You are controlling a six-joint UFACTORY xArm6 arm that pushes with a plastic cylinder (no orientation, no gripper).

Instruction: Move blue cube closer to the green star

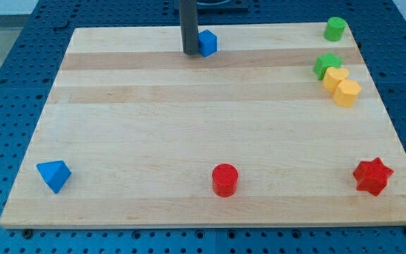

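The blue cube (pixel 207 43) sits near the view's top, a little left of the middle of the wooden board (pixel 189 113). My tip (pixel 189 52) is right at the cube's left side, touching or nearly touching it. The green star (pixel 326 65) lies at the view's upper right, far to the right of the cube, with two yellow blocks against its lower right side.
A green cylinder (pixel 335 28) stands at the top right corner. Two yellow blocks (pixel 335 77) (pixel 347 92) sit below the green star. A red star (pixel 372 176), a red cylinder (pixel 225 179) and a blue pyramid-like block (pixel 53 175) lie along the bottom.
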